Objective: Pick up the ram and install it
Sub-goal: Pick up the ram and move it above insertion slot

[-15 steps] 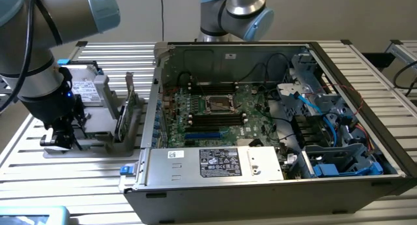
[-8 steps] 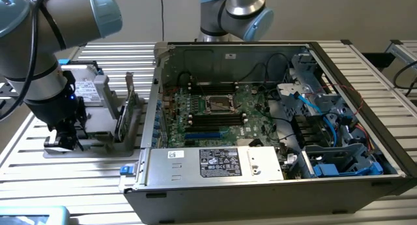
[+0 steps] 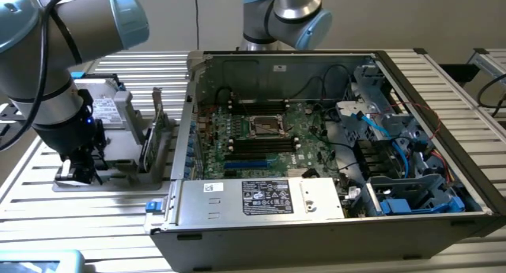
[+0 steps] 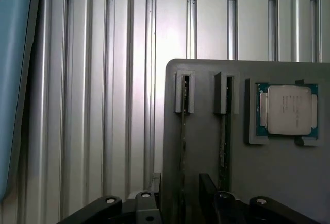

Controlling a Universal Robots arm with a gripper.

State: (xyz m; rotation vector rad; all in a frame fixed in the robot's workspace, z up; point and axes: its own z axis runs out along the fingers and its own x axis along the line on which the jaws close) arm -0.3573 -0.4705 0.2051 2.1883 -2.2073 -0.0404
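A: Where is the end effector point(image 3: 79, 173) at this moment?

B: It is low over the grey holder point(image 3: 118, 183) that lies on the desk point(image 3: 87, 219), at the exterior view's left of the open computer case point(image 3: 316, 240).

A: And how do its fingers stand?

B: They are wide apart and they grip nothing. In the wrist view the end effector point(image 4: 181, 193) has one finger on each side of the ram point(image 4: 183, 141). As far as I can see, neither finger touches the stick.

A: So the ram is in the holder?

B: Yes. It stands on its edge in a narrow slot of the grey holder point(image 4: 289, 183), so one sees only its thin side. A second stick point(image 4: 223, 141) stands in the slot just beside it, parallel to it. Near them, a processor point(image 4: 287, 110) lies flat in a square pocket of the same holder.

A: What about the case?

B: It lies on its side on the desk, open upward. The motherboard point(image 3: 273, 140) is inside, with its long black memory slots point(image 3: 261, 145) near the middle. These slots are empty
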